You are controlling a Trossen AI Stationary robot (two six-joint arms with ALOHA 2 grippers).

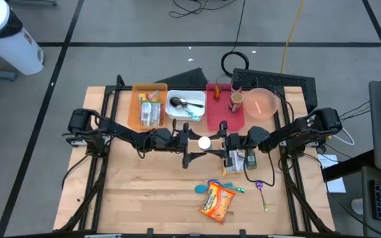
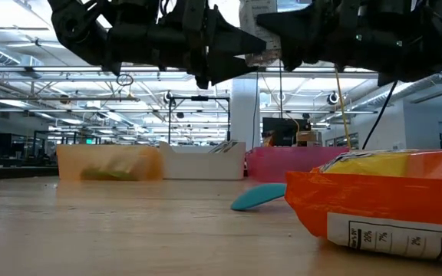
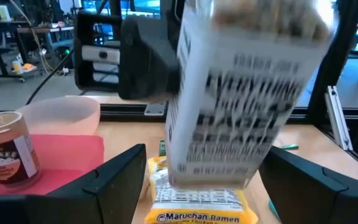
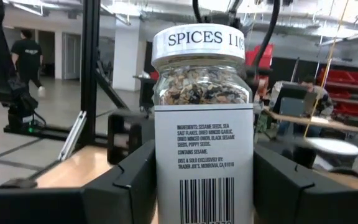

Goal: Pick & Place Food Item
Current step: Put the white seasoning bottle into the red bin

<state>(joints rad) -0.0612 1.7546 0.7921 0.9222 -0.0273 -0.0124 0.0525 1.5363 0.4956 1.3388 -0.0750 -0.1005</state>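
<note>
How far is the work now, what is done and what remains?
Done: packets lie in the orange bin. In hand: the right claw grips the spice jar above the table; the left claw faces it, open. Left: the snack bag and ramen packet lie on the table.

Both dark arms reach inward above the table until their grippers nearly meet tip to tip, the left gripper (image 1: 189, 141) level with its fingers (image 3: 114, 177) spread wide and nothing clamped between them, the right gripper (image 1: 218, 140) facing it with fingers (image 4: 132, 180) pressed against a load.
</note>
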